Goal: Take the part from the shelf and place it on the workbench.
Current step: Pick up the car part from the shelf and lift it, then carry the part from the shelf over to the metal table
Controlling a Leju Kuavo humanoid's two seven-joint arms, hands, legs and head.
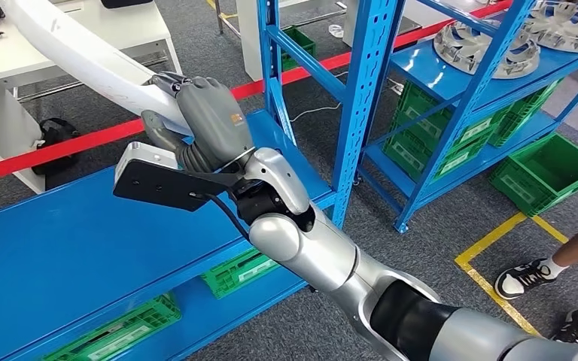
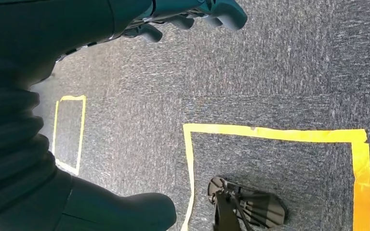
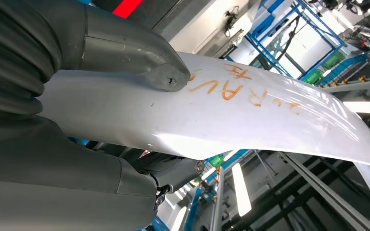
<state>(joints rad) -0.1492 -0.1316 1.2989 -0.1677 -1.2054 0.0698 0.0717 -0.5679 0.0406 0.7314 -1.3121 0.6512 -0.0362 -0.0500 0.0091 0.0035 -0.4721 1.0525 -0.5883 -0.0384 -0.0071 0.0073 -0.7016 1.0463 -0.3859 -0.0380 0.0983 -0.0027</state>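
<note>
The part is a long, curved white panel [image 1: 83, 53] with orange writing on it [image 3: 231, 110]. It slants from the upper left down over the blue shelf [image 1: 68, 256]. My right hand [image 1: 199, 124] grips its lower end, raised a little above the shelf surface. In the right wrist view the thick grey thumb [image 3: 135, 53] presses on one face of the panel and the darker fingers [image 3: 168, 173] close under the other. My left hand [image 2: 188, 17] hangs over the carpet with its fingers open and nothing in them.
A white workbench [image 1: 45, 53] stands at the upper left behind red tape [image 1: 53, 147]. A second blue rack [image 1: 482, 90] on the right carries wheel covers [image 1: 482, 49] and green crates [image 1: 534, 169]. A person's shoes [image 1: 527, 278] stand by yellow floor tape at lower right.
</note>
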